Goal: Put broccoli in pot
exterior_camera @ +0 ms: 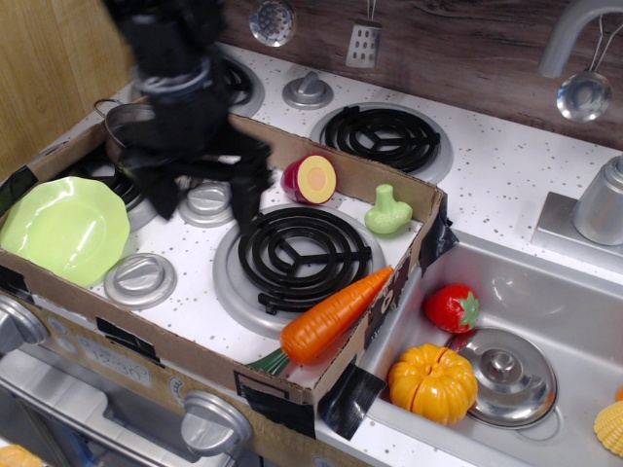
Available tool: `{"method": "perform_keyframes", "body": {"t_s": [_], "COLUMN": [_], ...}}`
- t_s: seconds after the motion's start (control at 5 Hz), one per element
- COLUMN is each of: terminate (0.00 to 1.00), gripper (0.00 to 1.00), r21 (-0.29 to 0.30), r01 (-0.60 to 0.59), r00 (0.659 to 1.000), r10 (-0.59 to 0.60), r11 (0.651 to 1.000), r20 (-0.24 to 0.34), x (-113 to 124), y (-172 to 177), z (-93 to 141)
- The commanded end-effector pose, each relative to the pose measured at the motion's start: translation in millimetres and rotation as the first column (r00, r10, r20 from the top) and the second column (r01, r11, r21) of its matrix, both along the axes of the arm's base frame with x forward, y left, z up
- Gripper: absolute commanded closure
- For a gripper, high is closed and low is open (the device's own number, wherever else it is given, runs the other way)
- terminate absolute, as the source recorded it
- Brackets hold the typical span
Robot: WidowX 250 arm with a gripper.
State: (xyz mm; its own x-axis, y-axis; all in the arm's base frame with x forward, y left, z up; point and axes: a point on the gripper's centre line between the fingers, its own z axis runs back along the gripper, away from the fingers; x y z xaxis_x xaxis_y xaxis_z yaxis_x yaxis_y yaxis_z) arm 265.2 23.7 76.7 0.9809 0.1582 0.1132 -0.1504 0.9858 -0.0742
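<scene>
- My gripper (206, 197) looks blurry. Its 2 black fingers (249, 195) hang down and are spread apart, and I see nothing between them.
- It hangs over the round knob (207, 199) at the left of the big black burner (297, 251).
- The broccoli (388, 212) sits in the far right corner of the cardboard box (321, 375), close to the box wall. It is well apart from my gripper.
- The pot (131, 122) is at the far left of the box, behind my arm. I can only see part of it.
- The green plate (60, 229) lies at the left of the box.
- The carrot (331, 315) lies at the front right, with its tip up on the box wall.
- A cut red fruit (310, 179) rests against the back wall of the box.
- In the sink (565, 302) I see a strawberry (452, 307), a pumpkin (432, 383) and a lid (506, 376).
</scene>
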Motion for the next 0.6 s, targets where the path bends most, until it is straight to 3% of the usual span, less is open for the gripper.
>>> {"method": "perform_keyframes", "body": {"t_s": [0.0, 0.2, 0.4], "terminate": [0.0, 0.0, 0.0], "gripper": [0.0, 0.0, 0.0], "r21": [0.001, 0.014, -0.019], "r01": [0.229, 0.254, 0.329], "r00": [0.963, 0.949, 0.917], "r10": [-0.227, -0.252, -0.315], "r11": [0.973, 0.967, 0.944], "r20": [0.144, 0.192, 0.244], "x": [45, 37, 40], "y": [-30, -49, -62], "z": [27, 24, 13]}}
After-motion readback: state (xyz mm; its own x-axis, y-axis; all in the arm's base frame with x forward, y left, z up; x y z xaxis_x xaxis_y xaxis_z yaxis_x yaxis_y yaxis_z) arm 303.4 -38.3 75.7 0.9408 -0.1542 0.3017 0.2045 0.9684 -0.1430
